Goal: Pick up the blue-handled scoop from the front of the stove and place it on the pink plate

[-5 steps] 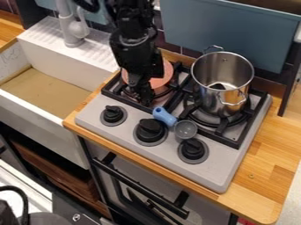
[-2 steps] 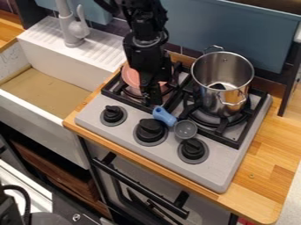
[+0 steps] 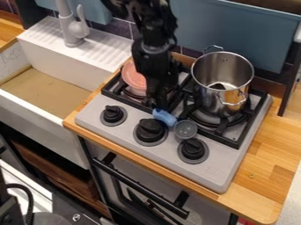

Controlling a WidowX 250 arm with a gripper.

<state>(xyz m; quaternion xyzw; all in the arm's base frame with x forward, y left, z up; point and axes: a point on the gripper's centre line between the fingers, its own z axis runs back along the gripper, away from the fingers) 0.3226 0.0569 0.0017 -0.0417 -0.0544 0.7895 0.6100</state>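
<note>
Scoop (image 3: 170, 121) with a blue handle (image 3: 164, 117) and a small round grey cup (image 3: 185, 129) lies on the grey stove top (image 3: 217, 169), between the middle knob (image 3: 150, 130) and the front edge of the black grate (image 3: 235, 143), its cup just beside the right-hand knob (image 3: 192, 149). It looks light and stiff, probably smooth plastic, so it may slide or swivel if nudged, though it hardly seems fragile. The blue handle offers the best hold, around its thicker middle; the round cup would more likely slip out of a pinch.

The cup points toward the camera's side, and the handle's end runs back to the tip of the black gripper (image 3: 157, 105). That tip hangs right at the handle's end; I cannot tell whether they touch, nor whether the gripper is spread or pressed together.

Farther off, a steel pot (image 3: 226, 96) stands upright on the right burner, and a pink dish (image 3: 133, 74) sits on the left one, partly behind the arm. Beyond the sink rises a grey faucet (image 3: 73, 28).
</note>
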